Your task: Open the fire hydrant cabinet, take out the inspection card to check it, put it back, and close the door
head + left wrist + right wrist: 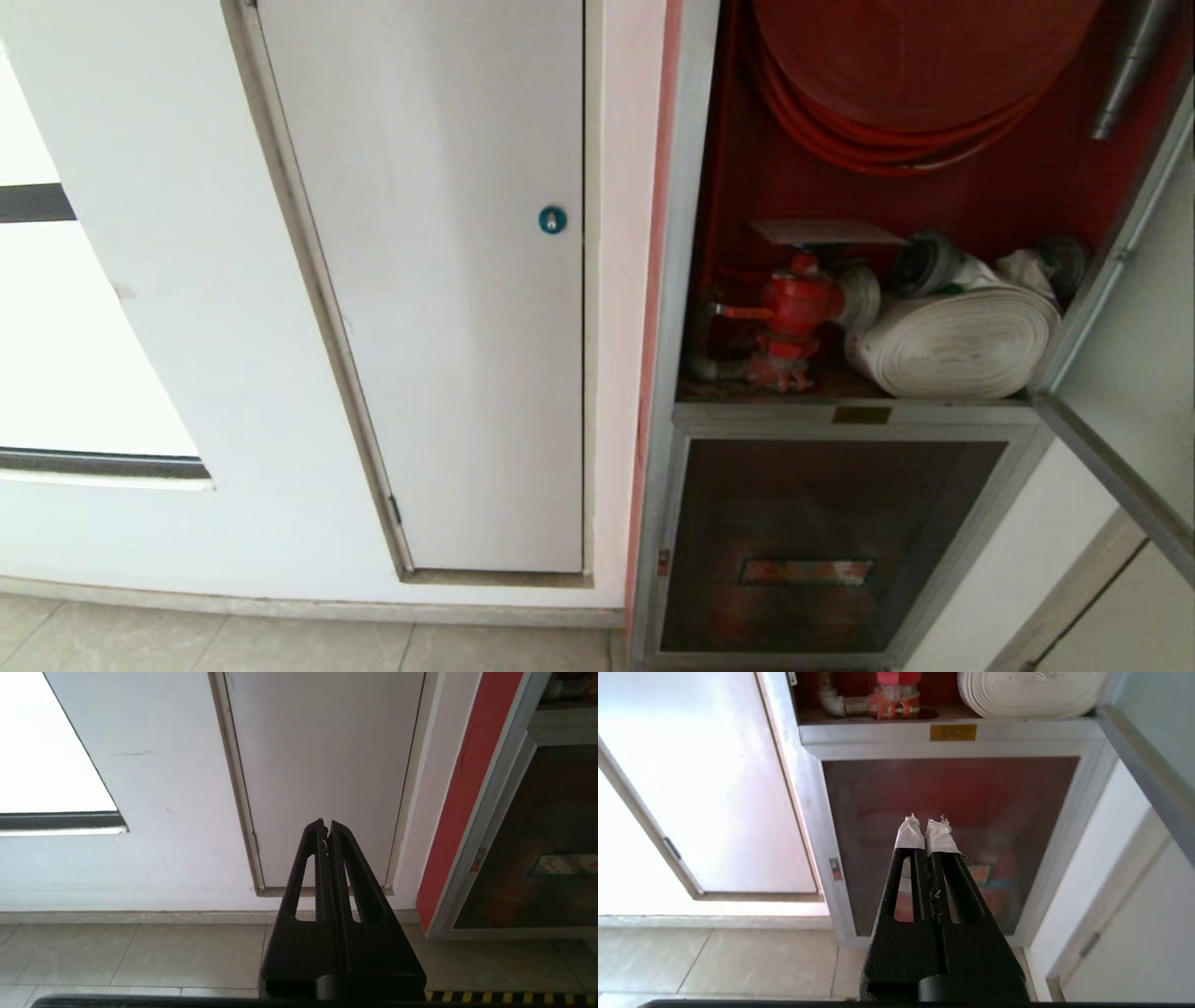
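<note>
both grippers' jaws together, low – lower glass panel point(952, 826) ahead, white-grey door point(448, 280) left.

The fire hydrant cabinet point(686, 233) stands open, and its red compartment floor point(831, 383) carries the load. On it the red valve point(794, 313) stands upright at the left, with the white rolled hose point(957, 341) lying on its side just beside it to the right. A thin white inspection card point(826, 231) lies flat on top of the valve. The cabinet's frame reaches down to the tiled floor point(280, 644)
</note>
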Available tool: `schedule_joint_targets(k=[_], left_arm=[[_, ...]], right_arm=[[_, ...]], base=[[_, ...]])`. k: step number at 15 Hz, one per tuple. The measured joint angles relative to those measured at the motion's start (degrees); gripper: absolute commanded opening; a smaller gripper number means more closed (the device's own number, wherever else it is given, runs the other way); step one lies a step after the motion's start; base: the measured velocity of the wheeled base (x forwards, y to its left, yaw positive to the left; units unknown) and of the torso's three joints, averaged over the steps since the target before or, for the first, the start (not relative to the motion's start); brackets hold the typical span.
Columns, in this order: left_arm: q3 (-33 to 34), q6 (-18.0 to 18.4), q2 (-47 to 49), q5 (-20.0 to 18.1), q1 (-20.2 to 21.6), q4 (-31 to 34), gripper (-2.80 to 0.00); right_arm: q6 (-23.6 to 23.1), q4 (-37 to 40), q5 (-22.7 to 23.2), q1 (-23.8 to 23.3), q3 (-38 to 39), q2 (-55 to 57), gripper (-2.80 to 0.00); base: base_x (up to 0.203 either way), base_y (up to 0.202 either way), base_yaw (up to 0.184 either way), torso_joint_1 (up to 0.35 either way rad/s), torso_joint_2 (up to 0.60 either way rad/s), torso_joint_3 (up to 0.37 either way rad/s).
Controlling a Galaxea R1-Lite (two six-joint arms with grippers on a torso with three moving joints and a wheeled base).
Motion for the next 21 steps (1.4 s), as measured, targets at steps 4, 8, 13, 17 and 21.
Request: schedule_joint_targets(k=[4,8,13,17,21], left_arm=[[0.0,-0.01,0.0,-0.02,0.0,0.0,-2.8],[0.0,-0.04,0.0,0.08,0.0,-0.01,-2.8],[0.0,-0.04,0.0,0.07,0.0,0.0,-2.8],[0.0,-0.04,0.0,0.07,0.0,-0.02,-2.8],[0.0,-0.04,0.0,0.03,0.0,-0.02,-2.8]], right_arm=[[0.0,0.01,-0.02,0.0,0.0,0.0,-2.8],[0.0,-0.02,0.0,-0.02,0.0,0.0,-2.8],[0.0,-0.02,0.0,0.0,0.0,0.0,-2.8],[0.0,-0.02,0.0,0.02,0.0,0.0,-2.8],[0.0,-0.02,0.0,0.02,0.0,0.0,-2.8]], base=[[-0.194,0.0,0.002,0.002,0.0,0.003],[-0.052,0.0,0.002,0.0,0.0,0.001],[0.0,0.0,0.0,0.0,0.0,0.0],[0.0,0.0,0.0,0.0,0.0,0.0],[0.0,0.0,0.0,0.0,0.0,0.0]])
